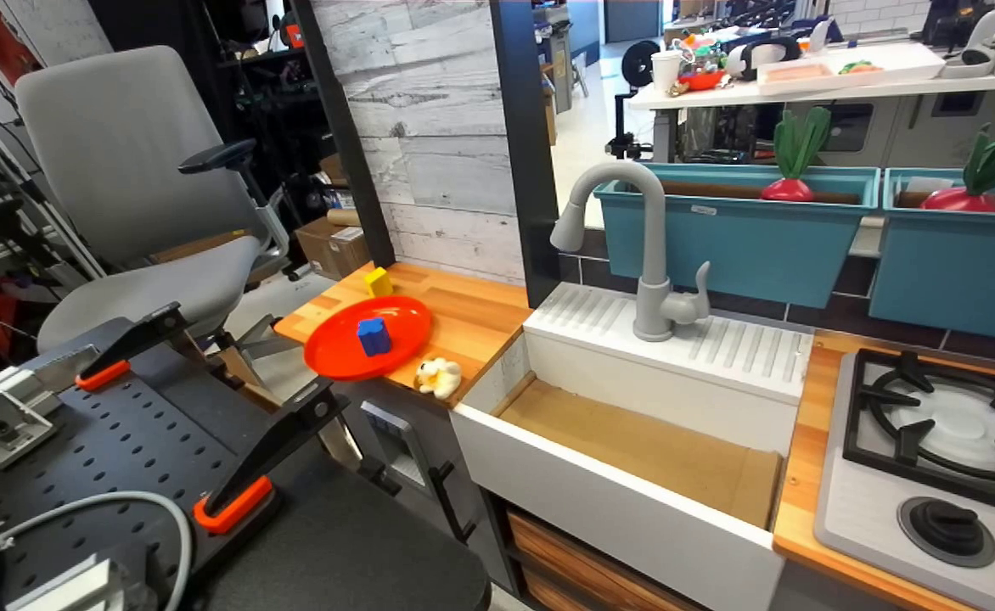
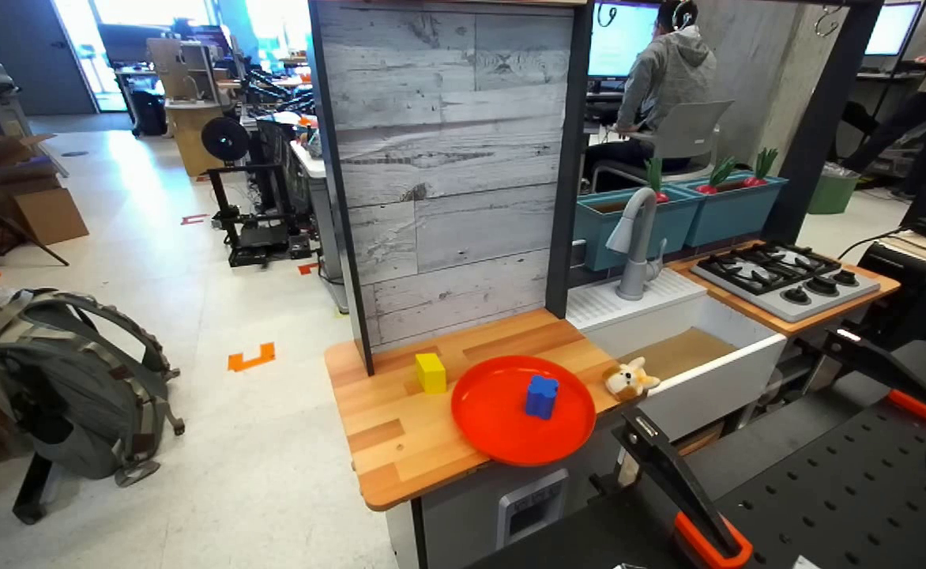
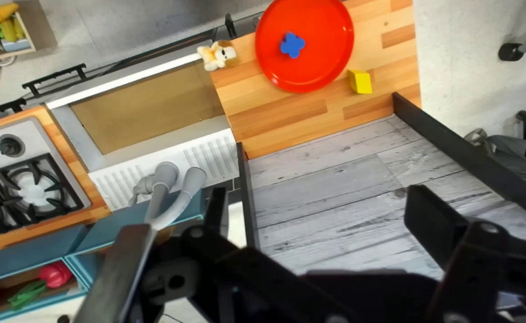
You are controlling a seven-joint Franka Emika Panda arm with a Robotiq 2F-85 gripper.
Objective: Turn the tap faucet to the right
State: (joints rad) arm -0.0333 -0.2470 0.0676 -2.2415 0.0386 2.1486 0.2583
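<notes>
Two fingers point(image 3: 433, 224) apart, zilch between; I reckon my gripper point(image 3: 322, 214) is that wide to straddle the tap faucet point(image 3: 157, 197), sitting untouched off to its left in my wrist view.

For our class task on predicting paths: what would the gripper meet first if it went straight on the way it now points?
Probably the grey plank panel, seen between the fingertips of the open gripper in the wrist view. Depth is unclear, so the wooden counter at the panel's foot might come first.
</notes>
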